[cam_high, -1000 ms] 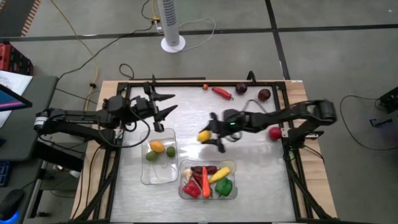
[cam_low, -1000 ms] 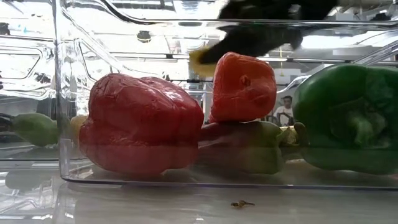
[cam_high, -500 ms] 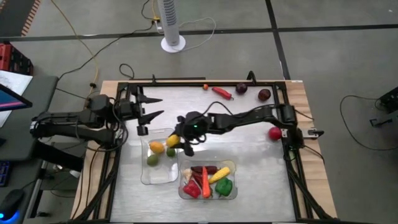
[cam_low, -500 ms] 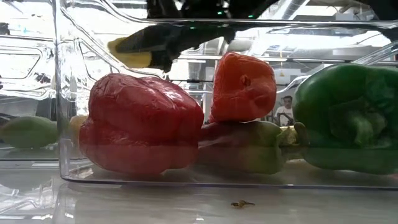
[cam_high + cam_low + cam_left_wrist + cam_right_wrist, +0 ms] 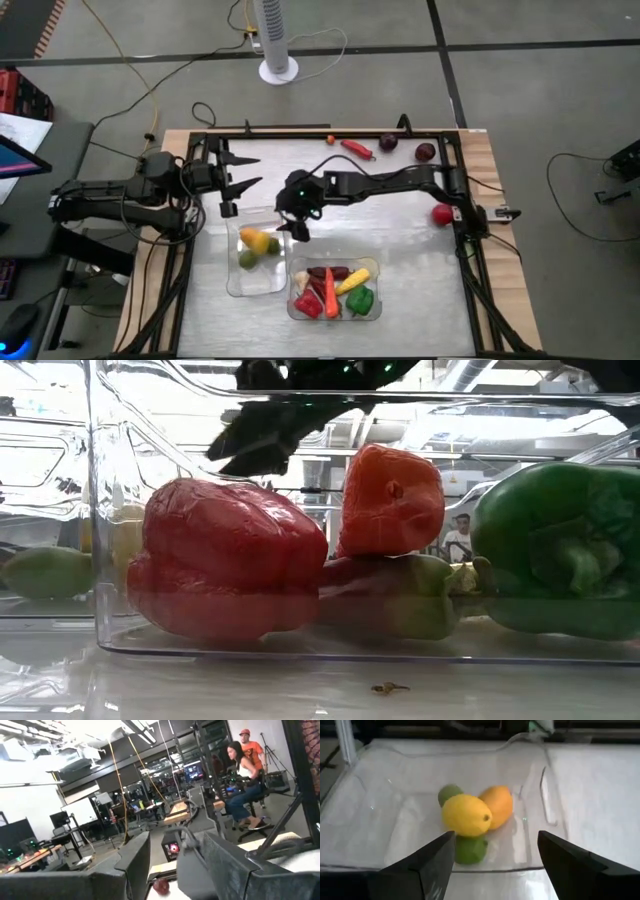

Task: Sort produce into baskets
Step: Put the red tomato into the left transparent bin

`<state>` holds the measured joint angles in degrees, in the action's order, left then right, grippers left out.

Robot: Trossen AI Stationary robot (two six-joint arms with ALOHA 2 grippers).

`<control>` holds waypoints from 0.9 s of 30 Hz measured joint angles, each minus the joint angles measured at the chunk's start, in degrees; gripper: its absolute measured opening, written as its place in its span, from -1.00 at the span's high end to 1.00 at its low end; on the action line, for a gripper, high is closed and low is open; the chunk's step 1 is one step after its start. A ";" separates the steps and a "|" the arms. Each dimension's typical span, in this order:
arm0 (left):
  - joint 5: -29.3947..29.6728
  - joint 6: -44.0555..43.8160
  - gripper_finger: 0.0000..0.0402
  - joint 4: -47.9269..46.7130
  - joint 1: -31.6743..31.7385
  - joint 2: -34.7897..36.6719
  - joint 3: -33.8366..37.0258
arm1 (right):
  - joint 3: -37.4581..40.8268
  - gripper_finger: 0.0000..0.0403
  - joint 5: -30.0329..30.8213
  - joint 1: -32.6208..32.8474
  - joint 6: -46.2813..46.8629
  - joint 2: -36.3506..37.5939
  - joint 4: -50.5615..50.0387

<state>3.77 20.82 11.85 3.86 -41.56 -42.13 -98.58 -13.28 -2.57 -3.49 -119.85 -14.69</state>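
Right tool (image 5: 296, 222) hangs with fingers spread and empty over the left basket (image 5: 232, 280), where the lemon (image 5: 466, 814) lies atop an orange fruit (image 5: 499, 806) and, apparently, two limes. Left tool (image 5: 243, 172) waits spread nearby.

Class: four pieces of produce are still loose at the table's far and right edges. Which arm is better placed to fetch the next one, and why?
Probably the right. The right gripper is open, its lemon lying in the left basket, and the red chilli, purple rounds and red fruit lie on its side. The left gripper waits at the far-left.
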 joint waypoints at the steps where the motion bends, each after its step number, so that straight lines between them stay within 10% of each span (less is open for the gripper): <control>1: 0.04 -0.03 0.16 -0.21 0.00 0.00 0.00 | 0.49 -0.54 0.33 -0.03 -0.04 0.79 -0.14; 13: 1.44 -5.48 0.16 -6.53 -0.04 3.27 0.00 | 26.93 -0.55 22.00 -1.06 5.42 23.38 -9.01; 21: 1.55 -7.20 0.16 -7.60 -0.04 3.32 0.00 | 37.79 -0.55 27.91 -6.64 30.79 36.01 -44.38; 27: 1.58 -7.93 0.16 -7.62 -0.04 3.34 0.00 | 38.12 -0.55 27.59 -5.94 32.01 36.57 -63.74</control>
<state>5.35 12.89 4.23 3.81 -38.22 -42.13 -60.47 14.31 -8.51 28.53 -83.28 -78.42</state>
